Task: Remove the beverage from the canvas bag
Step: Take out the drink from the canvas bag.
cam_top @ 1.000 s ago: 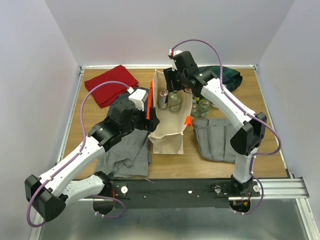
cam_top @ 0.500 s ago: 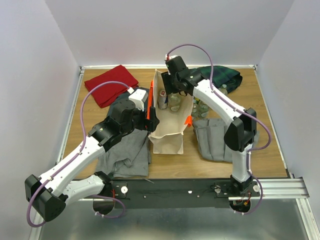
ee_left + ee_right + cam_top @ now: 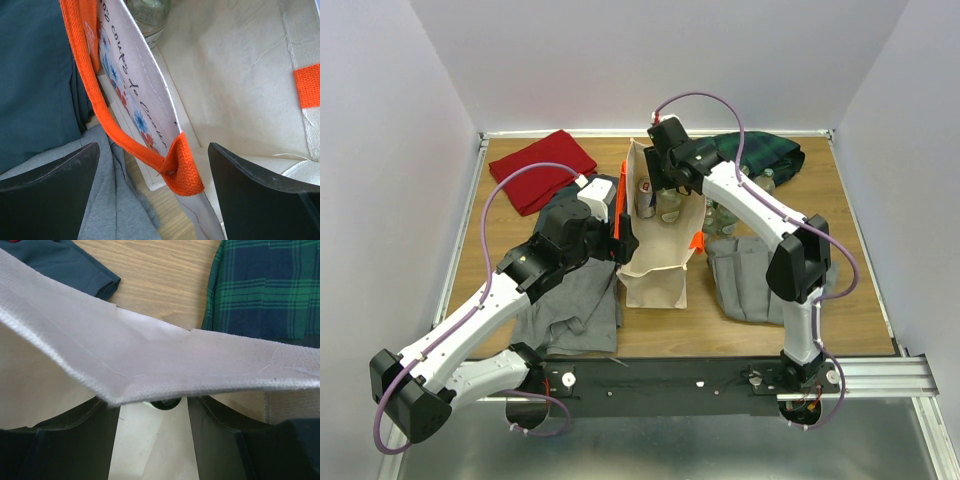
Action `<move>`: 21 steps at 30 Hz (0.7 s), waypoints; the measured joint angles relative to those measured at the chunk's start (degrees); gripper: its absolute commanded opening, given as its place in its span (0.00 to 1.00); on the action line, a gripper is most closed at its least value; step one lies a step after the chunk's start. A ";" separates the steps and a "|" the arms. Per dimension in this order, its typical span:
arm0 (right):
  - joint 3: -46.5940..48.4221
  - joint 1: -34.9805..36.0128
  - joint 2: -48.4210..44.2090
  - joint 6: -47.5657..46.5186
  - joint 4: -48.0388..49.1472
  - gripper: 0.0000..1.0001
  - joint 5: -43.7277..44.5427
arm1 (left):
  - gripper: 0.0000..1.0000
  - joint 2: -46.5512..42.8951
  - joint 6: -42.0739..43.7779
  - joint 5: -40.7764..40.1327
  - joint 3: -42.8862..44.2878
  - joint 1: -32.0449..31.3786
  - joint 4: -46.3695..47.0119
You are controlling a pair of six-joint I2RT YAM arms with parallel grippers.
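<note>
Nearest, grey cloth (image 3: 565, 305) lies on the bench (image 3: 860, 200) under the left arm. The left end effector (image 3: 152, 185) stands spread wide astride the canvas bag's (image 3: 655, 270) left wall and orange handle (image 3: 170, 162), touching neither. Inside the bag, a can (image 3: 644, 194) and a glass bottle (image 3: 669, 205) stand toward the far end, partly masked by the right end effector (image 3: 655, 180). Its fingers (image 3: 75, 435) sit inside behind the bag's rim (image 3: 150, 365); whether they pinch anything cannot be told. More bottles (image 3: 725, 215) stand right of the bag. Farthest: red cloth (image 3: 540, 165), plaid cloth (image 3: 770, 155).
</note>
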 measured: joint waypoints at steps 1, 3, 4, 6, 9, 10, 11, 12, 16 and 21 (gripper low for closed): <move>-0.15 0.00 0.02 0.28 0.13 0.61 0.07 | 0.99 0.00 0.00 0.00 0.00 0.00 0.00; -0.61 0.00 0.04 0.81 0.39 0.59 0.17 | 0.99 0.00 0.00 0.00 -0.02 0.00 0.00; -0.98 0.00 0.04 1.11 0.44 0.59 0.35 | 0.99 0.00 0.00 0.00 -0.02 0.00 0.00; -1.27 0.00 0.15 1.57 0.42 0.59 0.66 | 0.99 0.00 0.00 0.00 -0.04 0.00 0.00; -1.33 0.00 0.44 2.27 0.44 0.59 1.25 | 0.99 0.00 0.00 -0.02 -0.11 0.00 0.00; -1.36 0.00 0.46 2.47 0.44 0.59 1.38 | 0.99 0.00 0.00 0.00 -0.11 0.00 0.00; -1.51 0.00 0.48 2.73 0.55 0.59 1.51 | 0.99 -0.02 0.00 0.00 -0.11 0.00 -0.02; -1.75 0.00 0.48 2.91 0.68 0.59 1.60 | 0.99 -0.02 0.00 0.00 -0.11 0.00 0.00; -3.08 0.00 0.48 3.45 1.40 0.58 1.73 | 0.99 -0.02 0.00 -0.02 -0.11 0.00 -0.02; -3.23 0.00 0.48 4.59 1.79 0.55 1.73 | 0.99 -0.02 0.00 0.00 -0.11 0.00 -0.02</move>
